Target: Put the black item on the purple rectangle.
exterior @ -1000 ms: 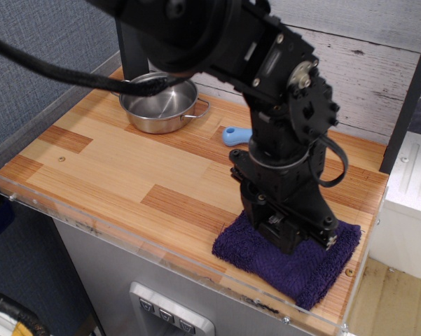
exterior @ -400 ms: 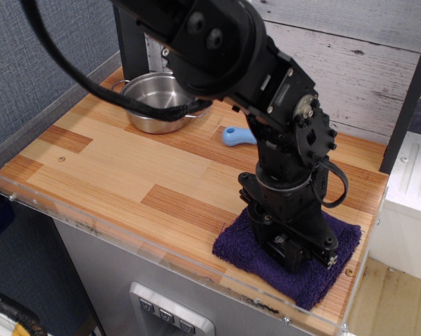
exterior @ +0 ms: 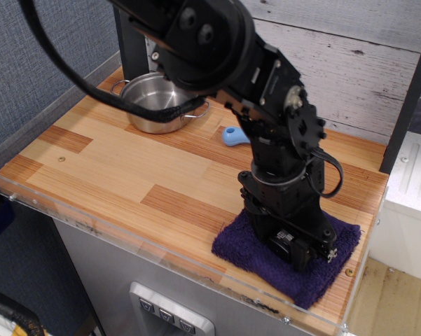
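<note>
One view, high front-right; looks down (obliquely) on counter (exterior: 119, 168).

Evenly, softly lit from overhead; faint shadow beneath the gripper (exterior: 298, 246) on the towel (exterior: 266, 257). Mild glare on the pot (exterior: 154, 105) far behind-left. Slightly soft focus.

We're looking at a mock kitchen in a robot lab: a wooden countertop (exterior: 126, 168) edged with clear acrylic, a steel pot (exterior: 157, 105) at the back, whitewashed plank wall (exterior: 350, 63) behind, grey fabric partition (exterior: 35, 49) alongside.
</note>
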Robot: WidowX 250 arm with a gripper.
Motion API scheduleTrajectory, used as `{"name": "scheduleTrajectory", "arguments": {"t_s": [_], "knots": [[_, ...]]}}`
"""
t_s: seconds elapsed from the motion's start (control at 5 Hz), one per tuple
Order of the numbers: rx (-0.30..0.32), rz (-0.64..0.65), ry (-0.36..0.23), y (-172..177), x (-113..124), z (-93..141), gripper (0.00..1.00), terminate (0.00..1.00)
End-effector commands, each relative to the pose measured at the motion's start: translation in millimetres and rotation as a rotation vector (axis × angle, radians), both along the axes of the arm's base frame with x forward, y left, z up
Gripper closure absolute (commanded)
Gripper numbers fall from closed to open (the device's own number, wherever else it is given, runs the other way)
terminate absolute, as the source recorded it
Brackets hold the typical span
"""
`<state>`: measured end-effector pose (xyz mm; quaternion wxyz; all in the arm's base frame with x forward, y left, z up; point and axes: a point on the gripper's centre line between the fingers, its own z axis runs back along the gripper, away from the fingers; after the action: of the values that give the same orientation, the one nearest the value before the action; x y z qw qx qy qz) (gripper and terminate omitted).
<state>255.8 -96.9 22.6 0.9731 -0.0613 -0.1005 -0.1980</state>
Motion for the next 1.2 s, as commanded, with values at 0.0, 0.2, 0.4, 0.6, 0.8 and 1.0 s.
{"name": "scheduleTrajectory", "arguments": {"t_s": [0.0,0.2,0.4,0.6,0.8,1.0], "knots": [[0.007,0.056,-0.030,7,0,17,0.00,0.00],[-0.002,0.063,-0.049,6,2,28,0.00,0.00],[-0.007,0.063,-0.080,5,4,43,0.00,0.00],[-0.044,0.063,-0.136,1,10,73,0.00,0.00],[-0.057,0.082,-0.155,-1,7,109,0.00,0.00],[-0.038,0.122,-0.170,-1,-3,125,0.00,0.00]]}}
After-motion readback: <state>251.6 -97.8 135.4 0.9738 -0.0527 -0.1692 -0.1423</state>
